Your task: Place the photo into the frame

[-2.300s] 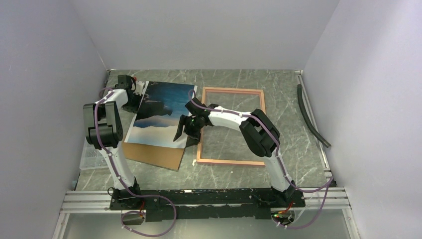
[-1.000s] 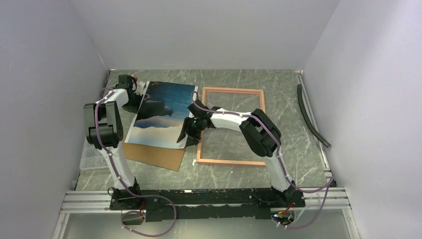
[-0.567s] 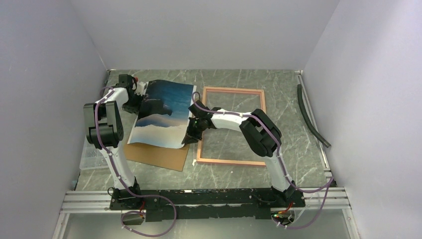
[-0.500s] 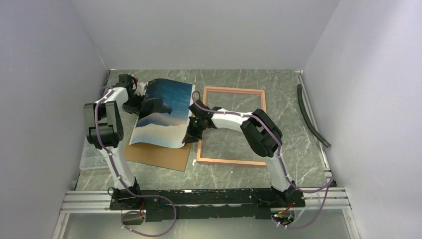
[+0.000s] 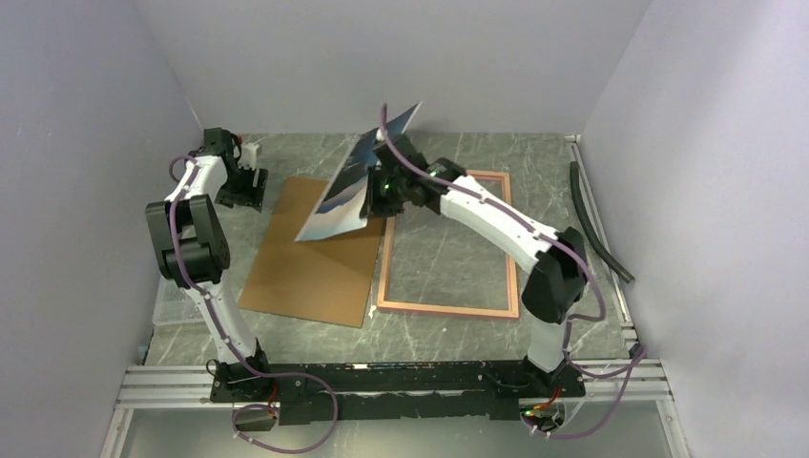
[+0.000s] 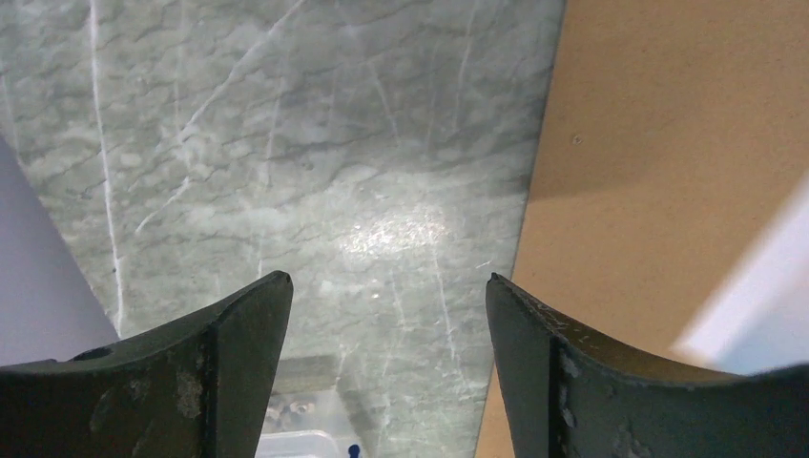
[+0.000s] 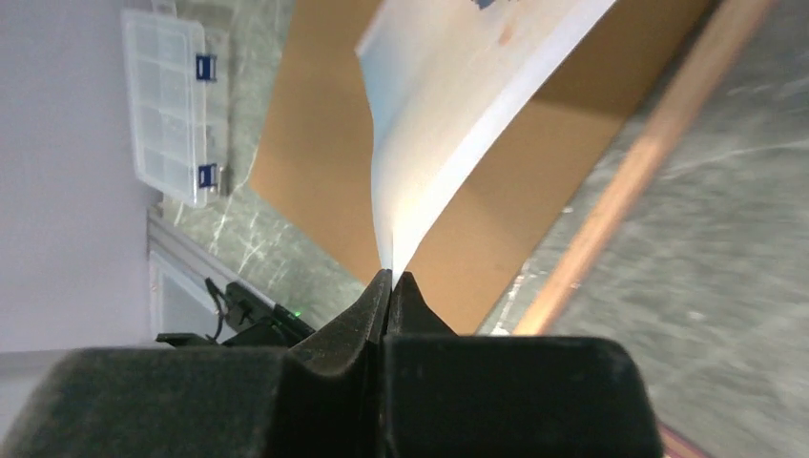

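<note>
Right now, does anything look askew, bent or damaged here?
The photo hangs steeply tilted in the air over the board, pinched at one edge by the right gripper alone, and its sheet bows. No crease or tear shows. The board lies skewed to the frame.

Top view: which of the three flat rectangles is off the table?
The photo, pinched in the right claw and tilted up in the air; the brown backing board and pink frame both lie flat.

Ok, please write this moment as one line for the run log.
left gripper: jaws open, empty; right gripper: jaws shut on photo; photo: in air, tilted; frame: flat, empty
</note>
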Tool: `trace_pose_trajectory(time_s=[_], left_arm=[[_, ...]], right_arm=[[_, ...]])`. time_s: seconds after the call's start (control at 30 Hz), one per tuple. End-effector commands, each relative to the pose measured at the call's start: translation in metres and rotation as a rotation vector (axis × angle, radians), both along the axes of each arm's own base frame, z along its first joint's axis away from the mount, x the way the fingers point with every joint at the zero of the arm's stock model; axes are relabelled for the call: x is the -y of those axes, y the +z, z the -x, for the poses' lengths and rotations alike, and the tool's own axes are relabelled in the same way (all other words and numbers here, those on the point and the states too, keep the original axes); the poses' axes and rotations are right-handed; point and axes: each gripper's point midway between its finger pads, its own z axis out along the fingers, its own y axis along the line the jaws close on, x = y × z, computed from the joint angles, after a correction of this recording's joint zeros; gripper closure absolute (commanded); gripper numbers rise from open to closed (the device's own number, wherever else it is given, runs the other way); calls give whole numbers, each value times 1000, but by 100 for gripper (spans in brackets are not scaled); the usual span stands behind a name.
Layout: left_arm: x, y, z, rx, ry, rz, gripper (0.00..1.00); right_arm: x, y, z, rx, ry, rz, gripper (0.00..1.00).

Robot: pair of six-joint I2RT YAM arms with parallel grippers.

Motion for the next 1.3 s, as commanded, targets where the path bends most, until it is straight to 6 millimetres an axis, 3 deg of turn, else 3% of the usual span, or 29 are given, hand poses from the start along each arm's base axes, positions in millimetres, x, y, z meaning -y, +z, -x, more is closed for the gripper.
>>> trace_pose_trajectory(time_s=[0.0, 0.17, 0.23, 0.33, 0.43, 0.6, 0.73, 0.87, 1.0, 1.17, 1.27], left_arm=[[-1, 40, -3, 76, 17, 11, 20], [2, 47, -1, 83, 13, 21, 22], [3, 49, 0, 86, 11, 28, 22], [7, 52, 3, 87, 5, 42, 23], [10, 55, 7, 84, -3, 45, 23], [18, 55, 16, 72, -22, 37, 24], [25, 54, 19, 60, -34, 31, 24], [30, 57, 19, 60, -47, 24, 25], [34, 54, 20, 46, -54, 23, 25], [50, 38, 26, -3, -81, 36, 25], [63, 27, 28, -30, -101, 46, 25]], right_arm=[[88, 50, -10, 181, -49, 311, 100], [186, 93, -1, 278, -169, 678, 100], [216, 107, 4, 307, -212, 800, 100], [240, 122, 12, 360, -244, 848, 100], [246, 126, 10, 382, -248, 882, 100], [226, 98, 15, 362, -125, 968, 100], [183, 71, 19, 381, 5, 1038, 100], [152, 37, 26, 381, 117, 1131, 100], [122, 16, 34, 403, 190, 1171, 100], [82, -9, 45, 414, 273, 1170, 100], [71, -18, 52, 434, 305, 1192, 100]])
